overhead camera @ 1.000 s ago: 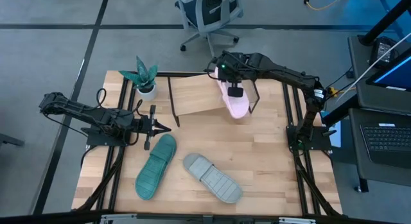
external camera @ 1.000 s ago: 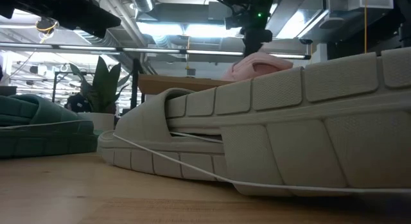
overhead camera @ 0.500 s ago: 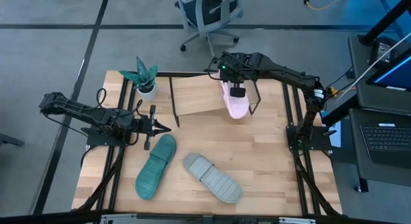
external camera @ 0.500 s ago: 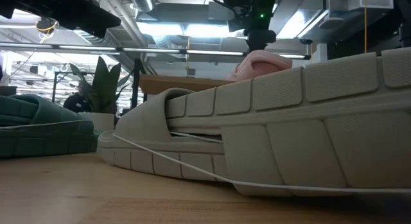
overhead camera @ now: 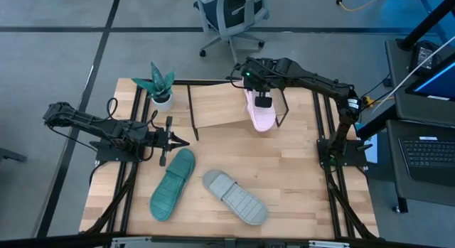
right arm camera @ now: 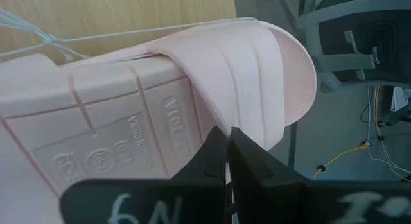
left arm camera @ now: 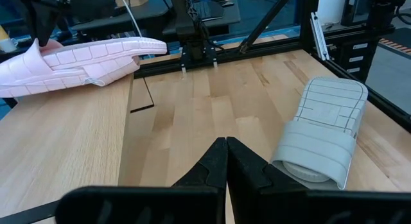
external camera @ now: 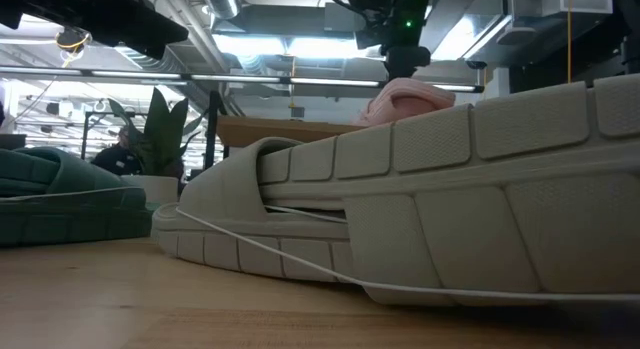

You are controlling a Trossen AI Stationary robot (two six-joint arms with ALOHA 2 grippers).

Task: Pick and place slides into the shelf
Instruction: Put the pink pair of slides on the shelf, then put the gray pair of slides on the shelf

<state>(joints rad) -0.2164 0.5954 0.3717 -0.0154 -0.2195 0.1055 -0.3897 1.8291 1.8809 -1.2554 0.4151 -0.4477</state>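
At the shelf's (overhead camera: 222,106) far right end: right gripper (overhead camera: 261,103), fingers pinched on pink slide (overhead camera: 261,116). Near centre of table (overhead camera: 298,170): teal slide (overhead camera: 171,184), grey slide (overhead camera: 236,197). Left side: left gripper (overhead camera: 179,141), fingers closed, empty.

The shelf (overhead camera: 222,106) has bare board left of the pink slide (overhead camera: 261,114) (a potted plant (overhead camera: 159,86) crowds its far-left corner); the table in front lies open.
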